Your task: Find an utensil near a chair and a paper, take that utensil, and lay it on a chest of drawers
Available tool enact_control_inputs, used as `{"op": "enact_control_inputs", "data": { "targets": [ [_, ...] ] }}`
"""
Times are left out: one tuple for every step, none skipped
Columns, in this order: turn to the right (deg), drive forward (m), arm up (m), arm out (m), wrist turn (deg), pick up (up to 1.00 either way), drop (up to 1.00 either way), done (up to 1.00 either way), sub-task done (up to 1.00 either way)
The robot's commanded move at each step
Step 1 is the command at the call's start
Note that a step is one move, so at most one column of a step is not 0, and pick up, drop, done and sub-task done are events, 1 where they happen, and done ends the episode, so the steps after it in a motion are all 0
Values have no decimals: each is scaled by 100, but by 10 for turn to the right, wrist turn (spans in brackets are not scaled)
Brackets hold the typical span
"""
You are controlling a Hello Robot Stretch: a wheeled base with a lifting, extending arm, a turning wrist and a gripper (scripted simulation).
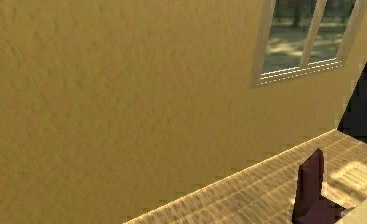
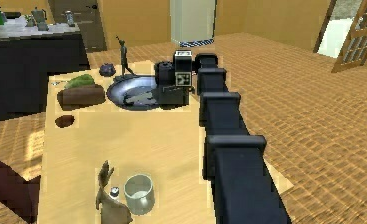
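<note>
Forward view: faced yellow wall close, chair at right edge. Arm side view: found gripper by dish on table, open floor rightward; could not tell of anything held.

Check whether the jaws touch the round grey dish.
Cannot tell. In the arm side view the jaws overlap the round grey dish; no contact or gap shows plainly.

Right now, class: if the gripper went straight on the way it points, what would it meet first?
Probably the round grey dish on the table; the gripper may pass above it, height is unclear.
</note>
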Motion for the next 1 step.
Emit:
{"op": "enact_control_inputs", "data": {
  "targets": [
    [0, 0, 0, 0, -450, 0, 0, 0, 0]
  ]
}}
